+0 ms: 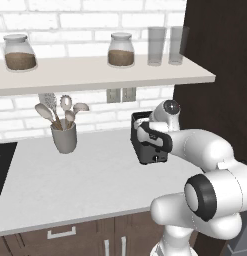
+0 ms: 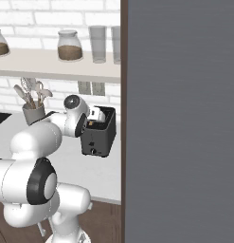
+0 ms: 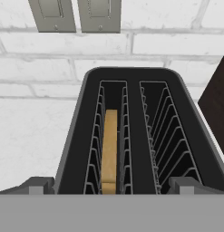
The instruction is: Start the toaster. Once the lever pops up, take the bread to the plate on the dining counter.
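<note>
You had the gripper parked right over the toaster, looking straight down into it. The white counter under the brick wall was the biggest thing around, spreading out below and to the left of your hand, with a long shelf above it carrying two jars and a couple of glasses.

The toaster sat directly under the hand, near the counter's right end and close to the dark cabinet side. It was a black boxy two-slot thing with wire guides lining each slot, and a small light knob low on its front face. Your wrist covered part of its top in the base views.

Off to the left of the hand stood a grey cup of utensils, well apart from the toaster.

The bread was in the left slot, standing on edge, golden-brown, sunk down between the wires. The right slot had nothing in it.

Fingers were spread wide, one tip by the toaster's left edge, the other over its right slot, gripping nothing.
</note>
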Motion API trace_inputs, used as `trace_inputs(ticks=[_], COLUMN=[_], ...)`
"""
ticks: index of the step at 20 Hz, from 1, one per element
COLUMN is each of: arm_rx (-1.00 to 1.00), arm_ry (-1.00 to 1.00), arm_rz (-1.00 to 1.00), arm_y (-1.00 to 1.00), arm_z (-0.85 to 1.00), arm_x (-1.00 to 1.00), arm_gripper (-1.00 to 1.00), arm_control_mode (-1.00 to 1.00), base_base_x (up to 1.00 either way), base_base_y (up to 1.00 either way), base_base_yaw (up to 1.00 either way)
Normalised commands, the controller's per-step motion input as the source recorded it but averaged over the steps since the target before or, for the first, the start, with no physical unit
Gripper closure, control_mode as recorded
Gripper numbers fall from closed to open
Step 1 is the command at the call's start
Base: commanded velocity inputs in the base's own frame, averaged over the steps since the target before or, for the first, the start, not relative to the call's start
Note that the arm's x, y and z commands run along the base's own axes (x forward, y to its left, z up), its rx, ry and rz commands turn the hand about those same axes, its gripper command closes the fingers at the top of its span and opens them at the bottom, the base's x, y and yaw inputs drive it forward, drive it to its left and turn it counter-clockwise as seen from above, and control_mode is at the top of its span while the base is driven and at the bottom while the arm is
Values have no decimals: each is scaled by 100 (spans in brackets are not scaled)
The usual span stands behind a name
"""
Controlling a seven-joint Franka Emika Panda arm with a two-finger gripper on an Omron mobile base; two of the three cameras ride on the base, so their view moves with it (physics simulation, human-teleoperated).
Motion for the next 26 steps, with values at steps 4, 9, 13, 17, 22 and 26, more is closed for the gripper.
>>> trace_inputs(ticks=[4, 9, 13, 17, 22, 26], arm_rx=[0, 0, 0, 0, 0, 0], arm_ry=[0, 0, 0, 0, 0, 0], arm_rz=[0, 0, 0, 0, 0, 0], arm_y=[0, 0, 0, 0, 0, 0], arm_z=[0, 0, 0, 0, 0, 0], arm_x=[0, 0, 0, 0, 0, 0], arm_gripper=[-100, -100, -100, -100, -100, -100], arm_control_mode=[-100, -100, -100, -100, -100, -100], base_base_x=[0, 0, 0, 0, 0, 0], base_base_y=[0, 0, 0, 0, 0, 0], base_base_yaw=[0, 0, 0, 0, 0, 0])
